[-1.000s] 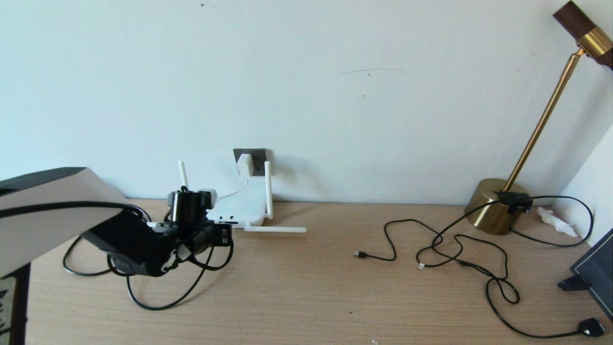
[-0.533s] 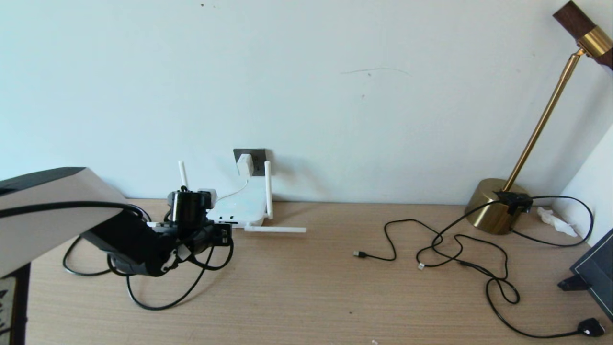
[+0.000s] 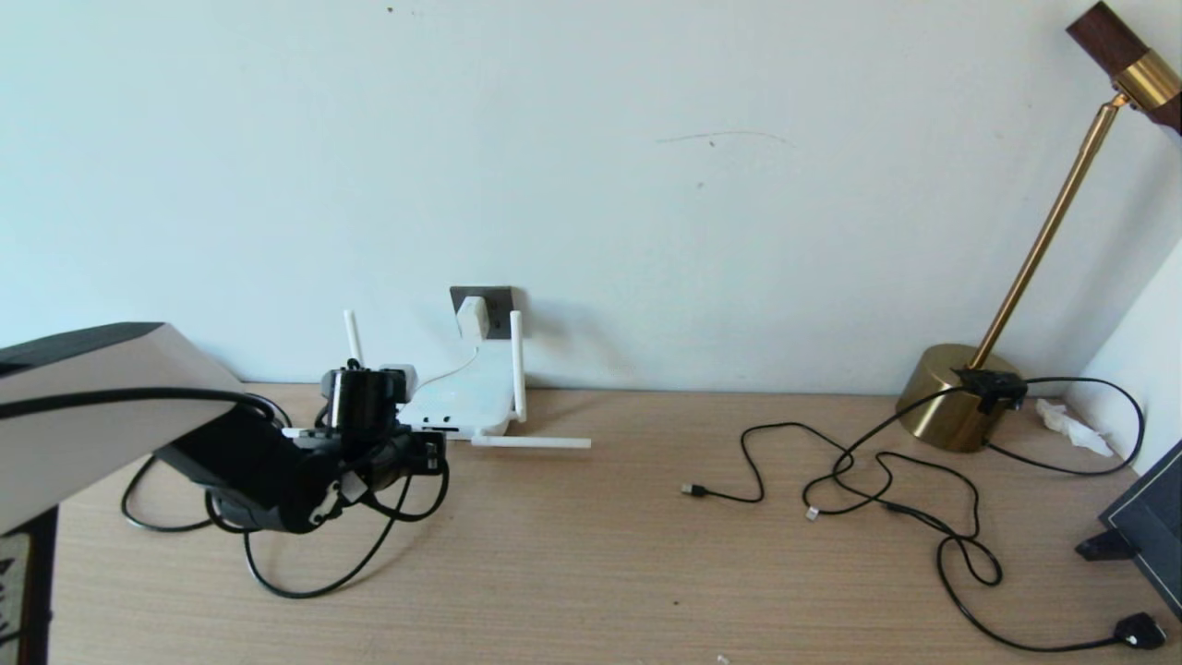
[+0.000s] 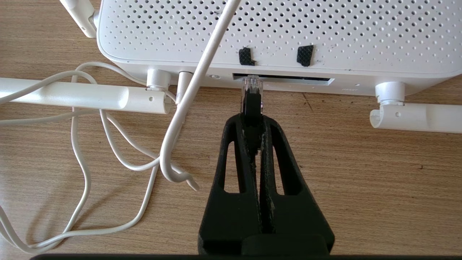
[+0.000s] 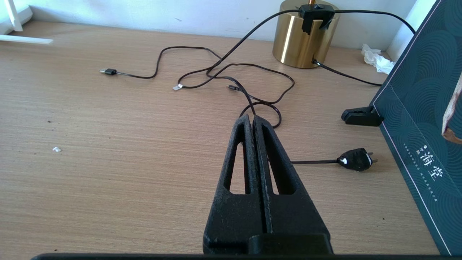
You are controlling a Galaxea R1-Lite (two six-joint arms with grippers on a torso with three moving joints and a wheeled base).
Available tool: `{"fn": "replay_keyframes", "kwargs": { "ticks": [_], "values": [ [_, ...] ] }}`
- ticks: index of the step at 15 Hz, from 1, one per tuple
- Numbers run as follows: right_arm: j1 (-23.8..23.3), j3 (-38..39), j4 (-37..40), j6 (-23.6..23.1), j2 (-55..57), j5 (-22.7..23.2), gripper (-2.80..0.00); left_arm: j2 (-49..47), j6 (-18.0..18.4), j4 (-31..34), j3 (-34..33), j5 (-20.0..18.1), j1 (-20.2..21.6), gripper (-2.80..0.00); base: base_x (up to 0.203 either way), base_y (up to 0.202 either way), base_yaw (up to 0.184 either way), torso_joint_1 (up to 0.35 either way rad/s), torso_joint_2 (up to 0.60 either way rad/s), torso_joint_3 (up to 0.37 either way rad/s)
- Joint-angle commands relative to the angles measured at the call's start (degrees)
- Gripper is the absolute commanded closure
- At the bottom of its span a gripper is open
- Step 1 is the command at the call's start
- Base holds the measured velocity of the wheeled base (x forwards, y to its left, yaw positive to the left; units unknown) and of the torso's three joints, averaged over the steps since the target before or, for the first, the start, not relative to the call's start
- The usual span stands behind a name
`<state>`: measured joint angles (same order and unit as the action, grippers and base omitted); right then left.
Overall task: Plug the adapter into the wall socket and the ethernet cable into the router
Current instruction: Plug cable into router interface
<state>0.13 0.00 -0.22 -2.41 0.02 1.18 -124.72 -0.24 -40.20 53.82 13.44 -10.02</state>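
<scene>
Connector detail comes only from your left wrist view: the left gripper (image 4: 252, 121) pinches the ethernet cable (image 4: 250, 103) just behind its clear tip, and that tip sits at the mouth of the router (image 4: 274, 39) port slot, straight ahead of the fingers. How deep it sits, you cannot tell. The head view hides this behind the arm, but shows the adapter (image 3: 472, 317) seated in the wall socket (image 3: 499, 300), beyond the router. A white cord (image 4: 180, 119) loops just beside the fingers; bare desk (image 4: 361, 173) lies on the other side. Your right gripper (image 5: 252, 121) has its fingers pressed together on nothing, above open desk, with thin black cables (image 5: 231, 72) ahead.
</scene>
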Motion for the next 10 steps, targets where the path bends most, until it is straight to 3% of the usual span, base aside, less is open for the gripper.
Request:
{"fn": "replay_keyframes", "kwargs": {
  "ticks": [1, 10],
  "values": [
    [0.04, 0.0, -0.04, -0.05, -0.02, 0.05, 0.0, -0.08, -0.02, -0.23, -0.03, 0.09, 0.0, 0.0, 0.0, 0.0, 0.0, 0.0, 0.0, 0.0],
    [0.04, 0.0, -0.04, -0.05, 0.06, 0.05, 0.0, 0.01, -0.02, -0.23, 0.13, 0.09, 0.09, 0.0, 0.0, 0.0, 0.0, 0.0, 0.0, 0.0]
  ]
}}
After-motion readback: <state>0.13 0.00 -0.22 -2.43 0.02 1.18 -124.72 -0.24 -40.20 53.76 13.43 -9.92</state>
